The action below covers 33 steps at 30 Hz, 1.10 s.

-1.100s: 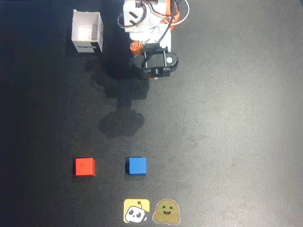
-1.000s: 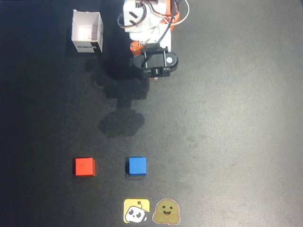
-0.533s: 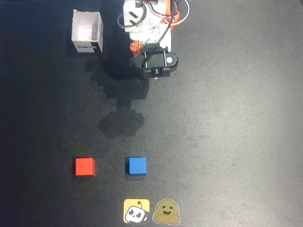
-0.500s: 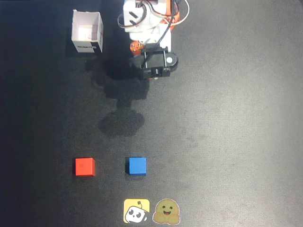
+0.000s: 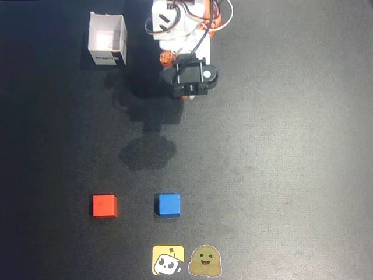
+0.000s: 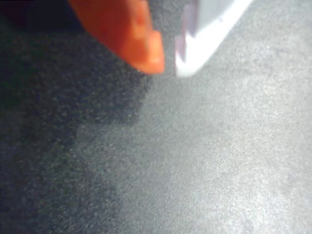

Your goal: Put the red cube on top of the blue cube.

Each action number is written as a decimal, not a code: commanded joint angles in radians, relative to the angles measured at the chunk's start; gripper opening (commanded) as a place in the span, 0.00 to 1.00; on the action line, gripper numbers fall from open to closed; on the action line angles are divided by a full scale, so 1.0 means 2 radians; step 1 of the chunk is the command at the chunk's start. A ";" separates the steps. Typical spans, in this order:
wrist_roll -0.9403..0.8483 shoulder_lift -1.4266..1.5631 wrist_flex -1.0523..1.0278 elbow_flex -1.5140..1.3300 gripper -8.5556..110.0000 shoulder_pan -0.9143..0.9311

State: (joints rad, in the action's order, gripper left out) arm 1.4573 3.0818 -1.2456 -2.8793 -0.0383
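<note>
while the gripper (image 6: 168, 61) hangs nearly closed and empty, the white box (image 5: 108, 39) bears an unreadable dark label

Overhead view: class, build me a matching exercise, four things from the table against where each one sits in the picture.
Things:
1. red cube
2. blue cube
3. white box
4. two stickers

Places in the overhead view:
a. top left, beside the arm's base
b. bottom edge, just below the blue cube
c. lower left, alone on the dark mat
d. lower middle, to the right of the red cube, apart from it

Pairs: 1-c, 2-d, 3-a, 4-b
</note>
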 commanded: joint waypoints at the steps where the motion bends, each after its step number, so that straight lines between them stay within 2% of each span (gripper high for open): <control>1: 0.006 0.005 0.001 0.012 0.08 -0.001; 11: 0.015 -0.058 -0.002 0.067 0.08 -0.002; 24: 0.034 -0.325 -0.033 0.305 0.08 0.012; 33: 0.056 -0.435 -0.057 0.435 0.08 0.073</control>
State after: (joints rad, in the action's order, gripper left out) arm 1.5662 2.2457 -1.3514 -2.1046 0.0706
